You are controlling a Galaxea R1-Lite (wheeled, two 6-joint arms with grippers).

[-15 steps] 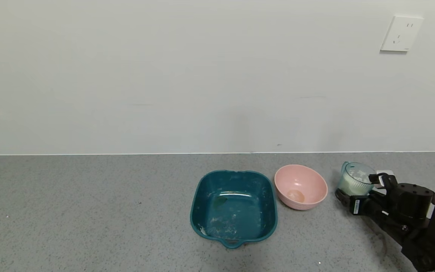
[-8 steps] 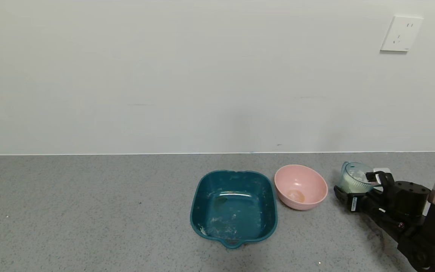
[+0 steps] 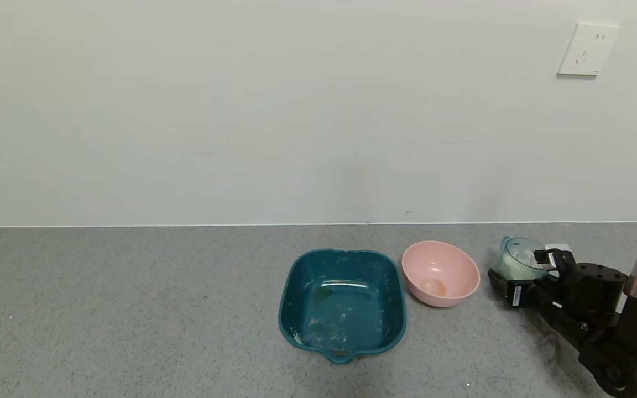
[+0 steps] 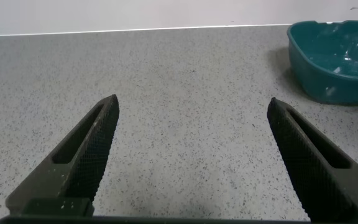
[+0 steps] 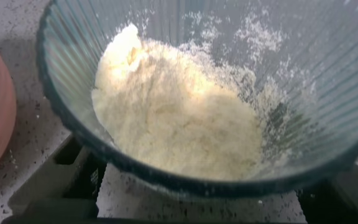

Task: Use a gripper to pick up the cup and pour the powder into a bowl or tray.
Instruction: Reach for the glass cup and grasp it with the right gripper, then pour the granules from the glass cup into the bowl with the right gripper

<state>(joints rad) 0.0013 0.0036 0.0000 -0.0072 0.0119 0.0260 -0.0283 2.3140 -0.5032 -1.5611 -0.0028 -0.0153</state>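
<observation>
The cup (image 3: 517, 258) is a ribbed translucent blue-green cup with a small handle. It stands on the grey counter (image 3: 130, 309) at the right, to the right of the pink bowl (image 3: 440, 272). The powder (image 5: 173, 118) lies heaped inside it, with some dusting its walls. My right gripper (image 3: 524, 272) is open and low over the counter. Its jaws stand on either side of the cup, one finger (image 5: 58, 177) showing below the rim. The pink bowl holds only a faint smear. My left gripper (image 4: 192, 106) is open and empty over bare counter.
A dark teal square tray (image 3: 342, 303) with powder traces sits just left of the pink bowl and shows in the left wrist view (image 4: 337, 59). A small white object (image 3: 559, 249) lies behind the cup. The wall runs along the counter's back edge, with a socket (image 3: 588, 48).
My right gripper has crept a little forward and left, so its jaws reach further along the cup. The cup, bowl and tray have not moved.
</observation>
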